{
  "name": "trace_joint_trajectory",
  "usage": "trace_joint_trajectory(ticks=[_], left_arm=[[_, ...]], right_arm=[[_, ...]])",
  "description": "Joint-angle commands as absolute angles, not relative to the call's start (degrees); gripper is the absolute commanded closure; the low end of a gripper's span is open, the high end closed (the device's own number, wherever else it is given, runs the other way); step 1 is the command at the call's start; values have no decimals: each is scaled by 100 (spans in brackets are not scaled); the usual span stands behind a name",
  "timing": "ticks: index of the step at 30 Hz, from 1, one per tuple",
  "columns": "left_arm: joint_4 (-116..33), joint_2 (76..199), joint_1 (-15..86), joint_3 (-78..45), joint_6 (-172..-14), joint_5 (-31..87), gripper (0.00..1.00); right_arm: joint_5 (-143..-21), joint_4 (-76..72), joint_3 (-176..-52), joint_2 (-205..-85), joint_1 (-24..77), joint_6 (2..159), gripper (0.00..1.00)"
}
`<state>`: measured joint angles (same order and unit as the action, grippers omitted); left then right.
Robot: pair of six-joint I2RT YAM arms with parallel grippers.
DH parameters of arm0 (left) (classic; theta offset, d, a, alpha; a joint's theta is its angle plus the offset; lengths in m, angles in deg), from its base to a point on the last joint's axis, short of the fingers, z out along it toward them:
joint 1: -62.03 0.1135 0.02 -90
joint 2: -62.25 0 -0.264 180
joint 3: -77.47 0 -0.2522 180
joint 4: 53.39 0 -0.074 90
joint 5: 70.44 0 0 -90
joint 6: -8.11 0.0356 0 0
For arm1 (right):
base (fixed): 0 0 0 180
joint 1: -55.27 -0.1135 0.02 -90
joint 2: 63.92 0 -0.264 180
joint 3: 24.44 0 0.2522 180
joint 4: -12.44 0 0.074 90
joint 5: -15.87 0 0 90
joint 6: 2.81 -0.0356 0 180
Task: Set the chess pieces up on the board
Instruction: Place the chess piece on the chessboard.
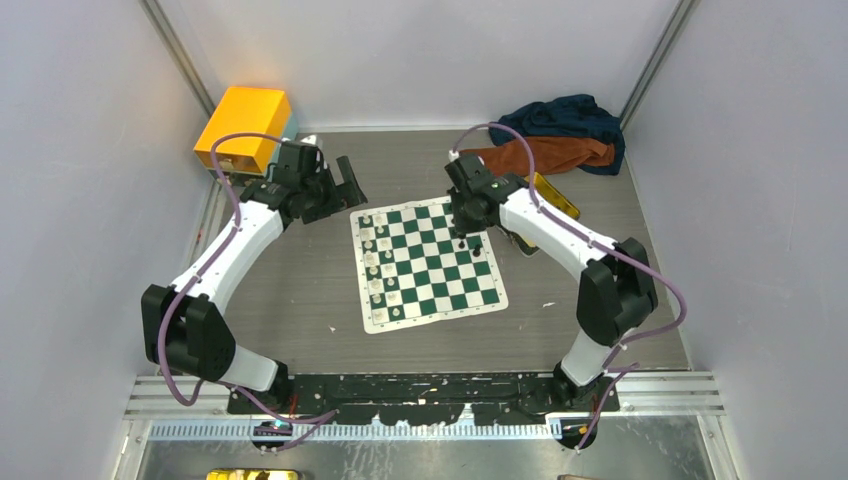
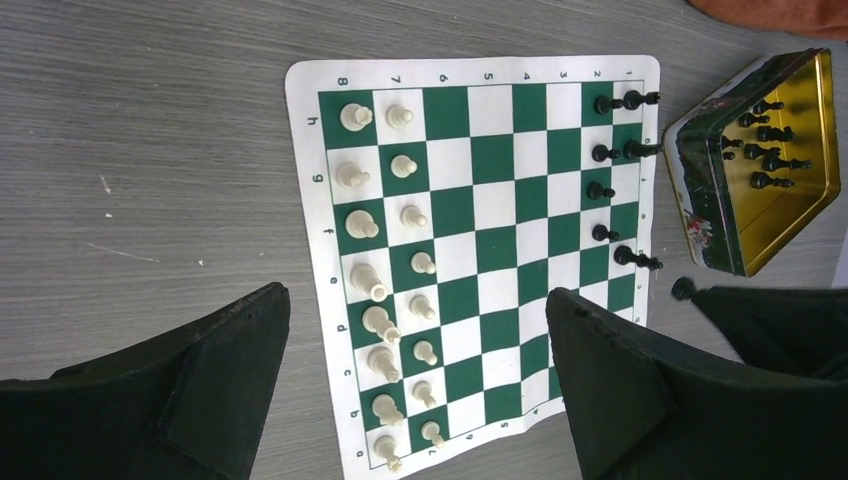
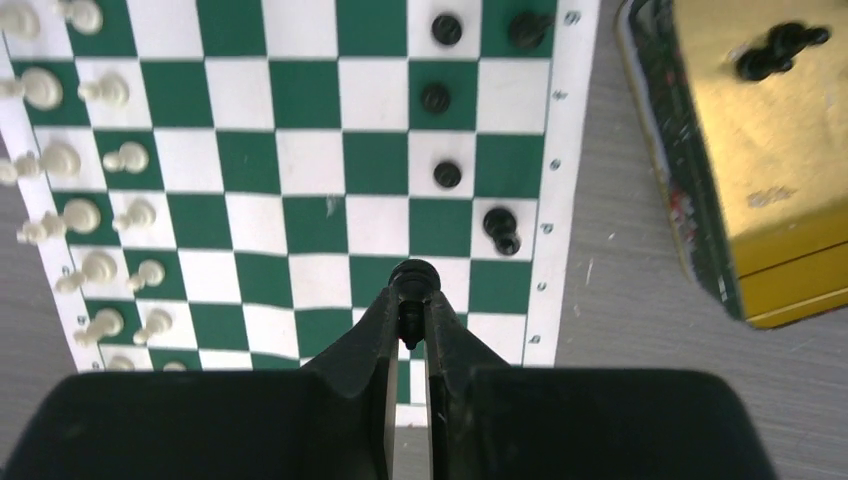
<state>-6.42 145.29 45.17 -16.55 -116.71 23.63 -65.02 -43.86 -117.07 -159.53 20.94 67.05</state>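
Pinching black pawn (image 3: 414,274) under its head, right gripper (image 3: 412,303) clamped | likely light, rigid, slick, tippy | left gripper (image 2: 415,300) agape

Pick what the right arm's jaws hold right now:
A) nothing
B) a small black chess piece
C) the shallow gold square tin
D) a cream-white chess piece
B: in the right wrist view the right arm's jaws are pinched on a small black chess piece over the green-and-white checked board mat.
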Motion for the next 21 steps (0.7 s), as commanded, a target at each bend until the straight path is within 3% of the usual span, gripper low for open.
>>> trace_joint_trajectory(ticks=[1, 21], left_arm=[[-730, 14399, 4498, -1386, -11505, 2322, 0], [-920, 14290, 4498, -1685, -11529, 2588, 0]], right_arm=[[-6392, -4534, -12374, -16335, 2401, 6847, 99], [-6489, -4385, -13071, -17773, 2923, 6773, 99]])
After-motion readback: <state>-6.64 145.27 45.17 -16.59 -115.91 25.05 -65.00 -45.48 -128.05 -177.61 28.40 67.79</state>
